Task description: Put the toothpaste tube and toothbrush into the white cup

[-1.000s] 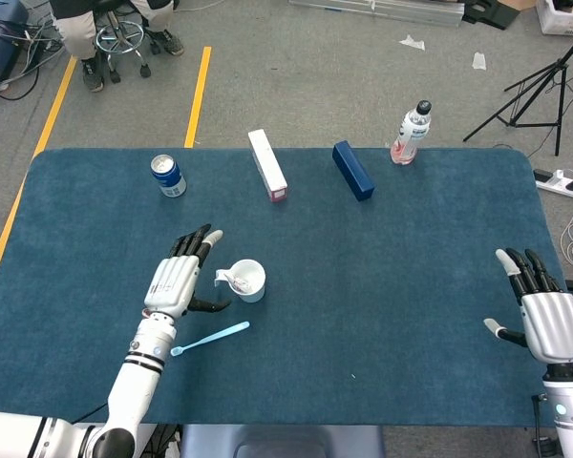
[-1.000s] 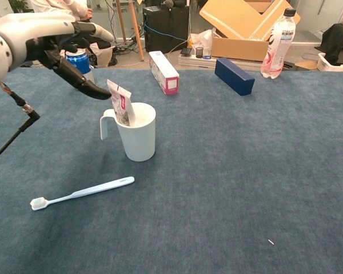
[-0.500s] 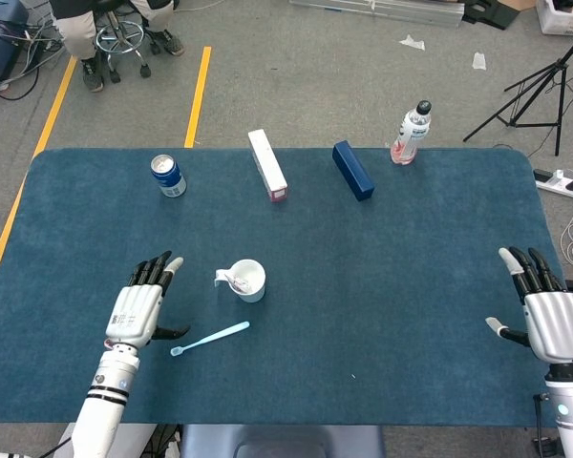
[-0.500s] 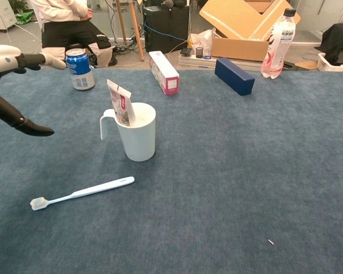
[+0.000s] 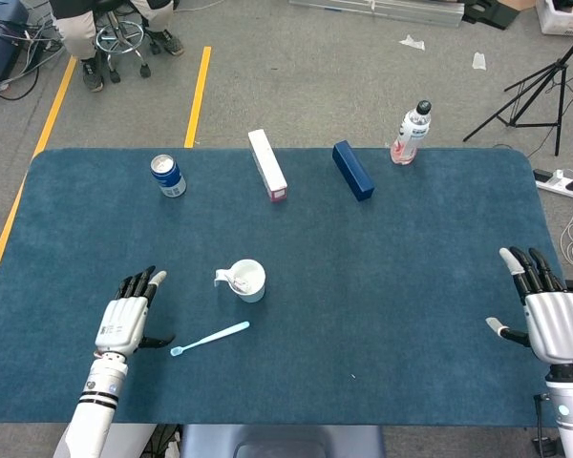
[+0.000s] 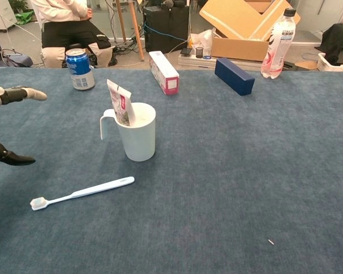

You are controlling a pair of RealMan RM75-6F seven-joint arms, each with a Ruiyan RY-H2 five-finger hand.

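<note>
A: Where do the toothpaste and brush sit?

B: Take the white cup (image 6: 138,132) as the marker. The toothpaste tube (image 6: 119,102) stands inside it, its crimped end sticking up above the rim on the handle side. The toothbrush (image 6: 82,193) lies flat on the blue counter (image 5: 392,277) just in front of the cup and a bit to its left, bristle end pointing away from the cup.

A: And the hands?

B: The left hand (image 5: 125,320) is well to the left of the cup, fingers spread wide and holding nothing; its thumb tip is near the bristle end of the toothbrush but not touching. The right hand (image 5: 544,315) is far to the right of the cup at the counter's edge, also wide and empty.

A: Anything else?

B: Behind the cup, along the far side: a blue can (image 6: 80,68) to the left, a white-and-pink box (image 6: 163,71), a dark blue box (image 6: 234,75), and a water bottle (image 6: 277,43) furthest right.
</note>
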